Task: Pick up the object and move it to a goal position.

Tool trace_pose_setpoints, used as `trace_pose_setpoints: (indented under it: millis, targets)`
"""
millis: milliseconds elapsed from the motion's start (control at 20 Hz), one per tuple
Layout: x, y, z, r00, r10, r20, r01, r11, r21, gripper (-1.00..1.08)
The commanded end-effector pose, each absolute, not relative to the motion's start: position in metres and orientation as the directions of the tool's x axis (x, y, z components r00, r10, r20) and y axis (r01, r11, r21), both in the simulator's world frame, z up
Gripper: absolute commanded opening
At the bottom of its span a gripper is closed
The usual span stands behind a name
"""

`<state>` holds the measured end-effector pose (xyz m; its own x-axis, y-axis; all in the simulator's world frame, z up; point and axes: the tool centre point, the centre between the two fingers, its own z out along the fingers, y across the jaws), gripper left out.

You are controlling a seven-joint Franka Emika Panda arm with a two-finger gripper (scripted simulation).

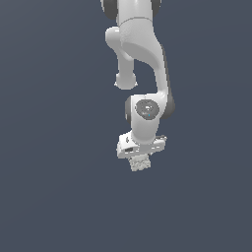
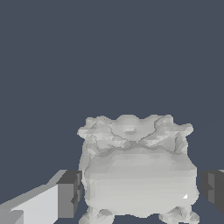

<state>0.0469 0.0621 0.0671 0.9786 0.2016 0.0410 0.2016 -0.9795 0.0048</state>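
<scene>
**A:** Where is the end effector [image 1: 140, 158] right now?

**B:** It hangs at the end of the white Panda arm [image 1: 142, 54], pointing down at the flat dark grey-blue tabletop [image 1: 49, 197]. In the exterior view its pale body sits just under the round wrist joint, and the fingers themselves are mostly hidden.

**A:** And the object?

**B:** The bumpy grey-white lump [image 1: 140, 164] sits directly beneath the end effector's body, right at its tips. Only its lower part pokes out below the hand in the exterior view.

**A:** Does the wrist view show more?

**B:** Yes. There the lump [image 2: 138, 173] fills the space between the two dark finger pads [image 2: 70, 192]. One pad sits right against one flank of the lump; the other pad is at the opposite flank, partly cut off by the picture's edge, with a thin dark strip between it and the lump. The lump is roughly cube-shaped, with a ruffled, uneven rim and small knobs at its corners.

**A:** So is it clamped?

**B:** The fingers bracket it closely, but I cannot tell whether both pads press on it. I also cannot tell whether the lump rests on the tabletop or is lifted off it.
</scene>
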Motion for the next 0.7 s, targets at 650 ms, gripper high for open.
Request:
trace_pose_setpoints:
  millis: [650]
  targets:
    - [0.038,0.058,0.082,0.978,0.204,0.041,0.204,-0.979,0.005,-1.00]
